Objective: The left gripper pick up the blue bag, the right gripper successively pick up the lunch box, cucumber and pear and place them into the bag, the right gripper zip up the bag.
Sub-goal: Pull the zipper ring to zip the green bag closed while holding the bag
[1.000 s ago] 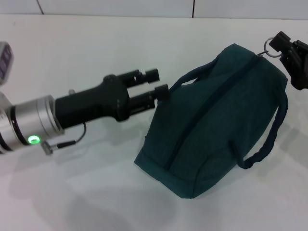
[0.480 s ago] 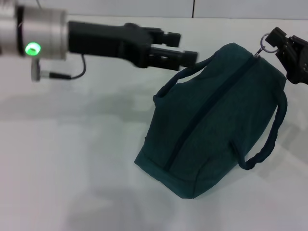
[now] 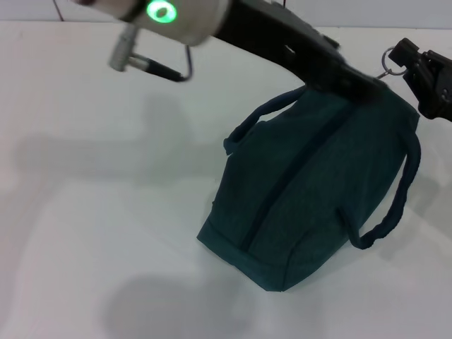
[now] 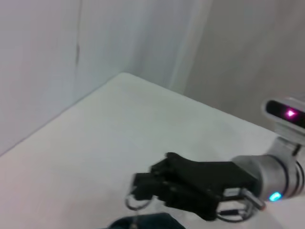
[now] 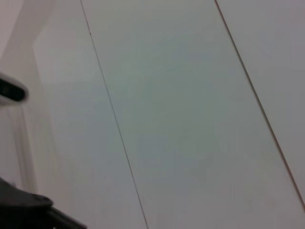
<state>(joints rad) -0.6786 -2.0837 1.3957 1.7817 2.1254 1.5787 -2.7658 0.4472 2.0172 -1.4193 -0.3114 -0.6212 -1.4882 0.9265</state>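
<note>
Looks like a robot lab or test cell, not a home or shop. Plain matte white tabletop [image 3: 106, 212] fills the head view, bare apart from a single dark teal fabric lunch bag [image 3: 311, 191] near its right edge. Behind the tabletop's far edge, flat white wall panels [image 3: 176, 8] with thin dark vertical seams; the same seamed white panels [image 5: 190, 119] fill the right wrist view. Left wrist view shows pale plain walls [image 4: 71, 57] meeting at the tabletop's far corner. Silver cylindrical robot arm with a green status light [image 3: 162, 10] overhead, second silver arm with a pink indicator [image 4: 289, 113]. No furniture or decor-type clutter visible; even, flat lighting.
</note>
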